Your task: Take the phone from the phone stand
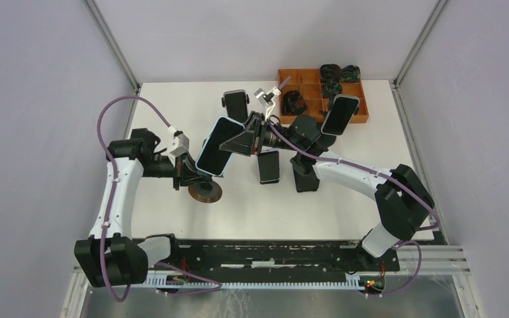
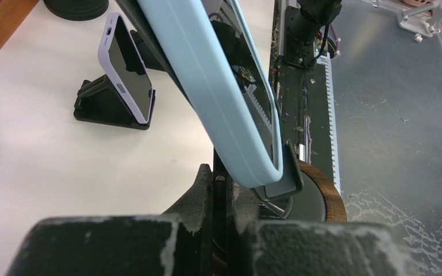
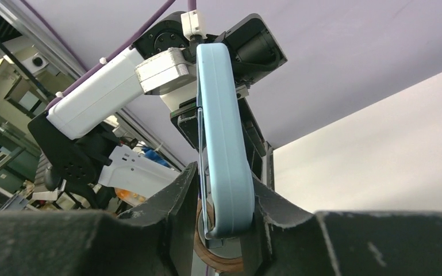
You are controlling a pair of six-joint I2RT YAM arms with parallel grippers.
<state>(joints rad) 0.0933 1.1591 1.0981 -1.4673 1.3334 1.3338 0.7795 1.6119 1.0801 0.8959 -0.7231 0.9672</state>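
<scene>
R gripper (image 3: 224,187) is loosening around the light-blue phone (image 3: 218,115), one finger on each face. Phone's tilted, bottom edge sitting in the phone stand (image 2: 284,181) cradle. L gripper (image 2: 221,181) is nearly closed, pinching the stand's post afaict.

Both arms reach inward and meet. The right gripper's (image 3: 224,187) jaws are partly open around the phone (image 3: 221,115); the left gripper's (image 2: 219,181) jaws seem pinched on the stand (image 2: 316,198).

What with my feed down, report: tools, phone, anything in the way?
right tool partly open around blue phone. left tool shut on phone stand. Phone bottom seated in stand, not lifted. lilac phone nearby, apart.
</scene>
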